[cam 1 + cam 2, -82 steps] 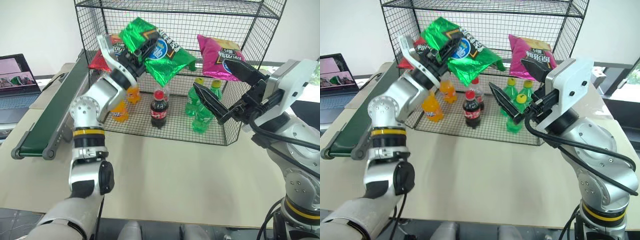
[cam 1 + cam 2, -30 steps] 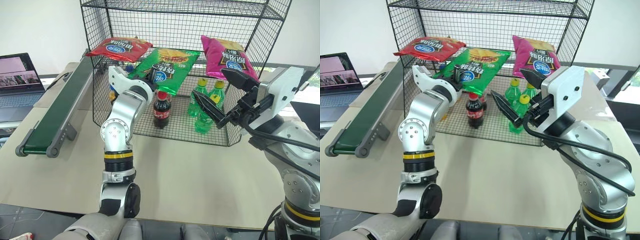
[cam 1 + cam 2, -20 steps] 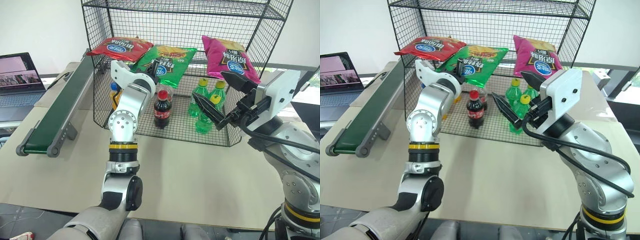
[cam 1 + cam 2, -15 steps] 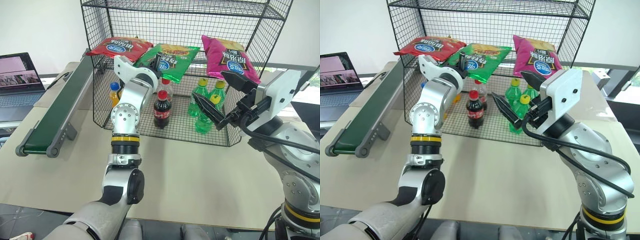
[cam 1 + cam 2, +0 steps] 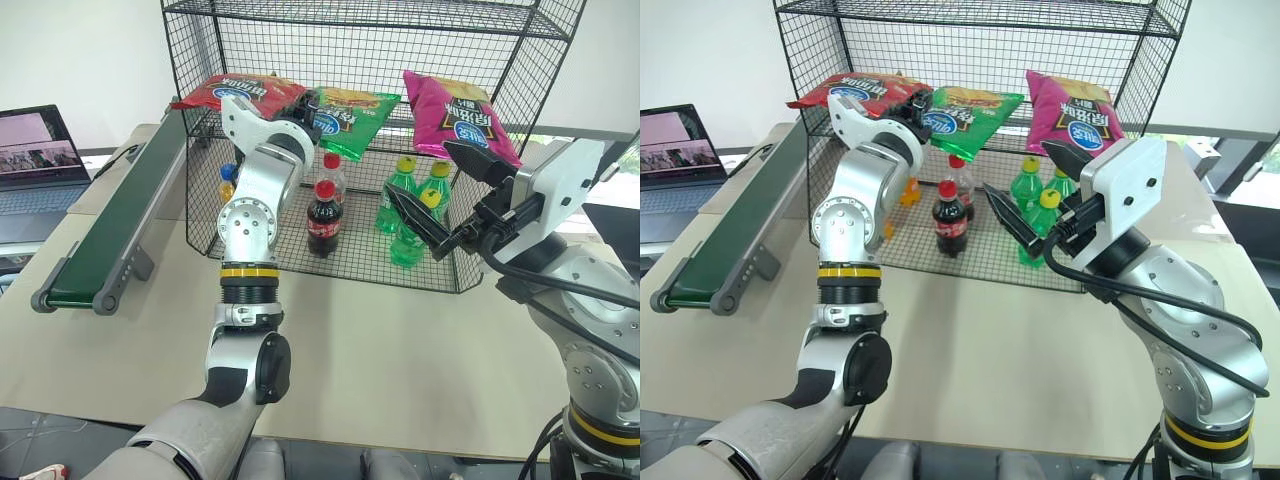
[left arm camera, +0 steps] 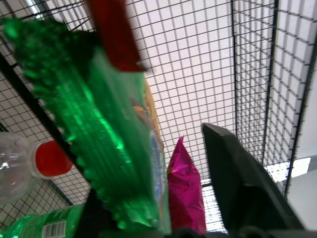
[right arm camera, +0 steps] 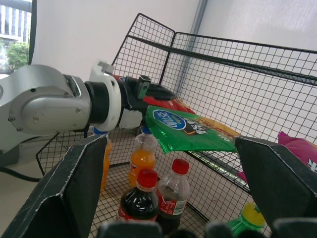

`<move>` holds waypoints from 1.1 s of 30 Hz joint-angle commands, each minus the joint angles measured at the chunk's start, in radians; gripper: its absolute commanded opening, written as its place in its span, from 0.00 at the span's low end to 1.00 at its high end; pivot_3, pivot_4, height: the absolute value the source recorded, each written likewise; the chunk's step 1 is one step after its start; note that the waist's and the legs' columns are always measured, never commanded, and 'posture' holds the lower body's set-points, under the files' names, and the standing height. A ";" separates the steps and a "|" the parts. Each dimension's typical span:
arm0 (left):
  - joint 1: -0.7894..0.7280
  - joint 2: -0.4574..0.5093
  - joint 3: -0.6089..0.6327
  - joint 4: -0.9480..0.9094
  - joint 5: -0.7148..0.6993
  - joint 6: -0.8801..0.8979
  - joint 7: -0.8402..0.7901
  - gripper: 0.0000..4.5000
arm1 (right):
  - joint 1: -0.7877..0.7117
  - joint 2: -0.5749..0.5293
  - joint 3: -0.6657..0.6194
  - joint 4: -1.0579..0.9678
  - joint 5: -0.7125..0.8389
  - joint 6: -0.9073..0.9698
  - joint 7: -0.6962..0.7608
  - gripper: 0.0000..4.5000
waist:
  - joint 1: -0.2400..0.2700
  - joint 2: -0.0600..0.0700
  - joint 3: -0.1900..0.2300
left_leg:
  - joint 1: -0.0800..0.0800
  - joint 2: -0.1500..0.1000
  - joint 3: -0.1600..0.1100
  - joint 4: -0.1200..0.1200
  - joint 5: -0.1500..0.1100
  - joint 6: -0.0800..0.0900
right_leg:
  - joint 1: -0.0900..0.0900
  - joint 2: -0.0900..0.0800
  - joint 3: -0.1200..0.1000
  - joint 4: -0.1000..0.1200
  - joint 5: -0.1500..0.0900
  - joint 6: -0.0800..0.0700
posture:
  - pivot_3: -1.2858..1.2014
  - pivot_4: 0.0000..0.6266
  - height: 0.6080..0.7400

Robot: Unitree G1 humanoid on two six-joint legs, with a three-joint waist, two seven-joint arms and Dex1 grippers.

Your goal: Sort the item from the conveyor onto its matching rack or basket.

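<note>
Chip bag [image 5: 345, 113]: flat, bright green, blue round logo.

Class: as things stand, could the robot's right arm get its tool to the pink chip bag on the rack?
Probably yes. The right tool, open and holding nothing, hangs at the rack's open front, just below the pink chip bag. Nothing stands between them.

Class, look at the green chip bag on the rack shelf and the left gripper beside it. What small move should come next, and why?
Probably draw the left gripper straight back out of the rack. Its jaws look parted, and the green chip bag lies on the shelf between the red bag and the pink bag, though its near edge overhangs.
</note>
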 commanded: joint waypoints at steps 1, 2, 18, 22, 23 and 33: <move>0.025 -0.098 -0.030 -0.085 -0.030 0.041 0.019 0.79 | -0.004 -0.010 -0.025 -0.029 0.004 -0.010 -0.003 1.00 | 0.000 0.000 0.000 | 0.000 0.000 0.000 0.000 0.000 0.000 | 0.000 0.000 0.000 0.000 0.000 0.000 | 0.52 0.24 1.00; 0.031 -0.098 -0.033 -0.094 -0.036 0.053 0.023 0.93 | -0.004 -0.010 -0.025 -0.028 0.004 -0.011 -0.003 1.00 | 0.000 0.000 0.000 | 0.000 0.000 0.000 0.000 0.000 0.000 | 0.000 0.000 0.000 0.000 0.000 0.000 | 0.52 0.24 1.00; 0.260 -0.057 -0.156 -0.232 -0.103 0.241 -0.077 0.99 | -0.009 0.000 -0.009 0.008 -0.003 -0.032 0.023 1.00 | 0.001 0.000 0.000 | 0.000 0.000 0.000 0.001 0.000 0.000 | 0.000 0.000 0.000 0.002 0.000 0.000 | 0.52 0.24 1.00; 0.232 -0.075 -0.176 -0.246 -0.123 0.253 -0.137 0.99 | -0.006 -0.001 -0.007 0.017 -0.003 -0.038 0.036 1.00 | -0.001 0.000 0.000 | 0.000 0.000 0.000 0.001 0.000 0.000 | 0.000 0.000 0.000 0.001 0.000 0.000 | 0.52 0.24 1.00; 0.221 -0.072 -0.186 -0.250 -0.123 0.259 -0.159 0.99 | -0.005 -0.001 -0.008 0.019 -0.002 -0.039 0.041 1.00 | -0.001 0.000 0.000 | 0.001 0.000 0.000 0.001 0.000 0.000 | 0.000 0.000 0.000 0.001 0.000 0.000 | 0.52 0.24 1.00; 0.286 0.521 0.025 -0.294 -0.563 0.597 -0.343 0.99 | 0.013 -0.014 -0.014 0.055 0.002 -0.063 0.106 1.00 | -0.041 0.003 0.000 | 0.006 0.000 -0.001 -0.005 0.000 0.000 | -0.002 0.001 0.000 0.006 0.000 -0.001 | 0.52 0.24 1.00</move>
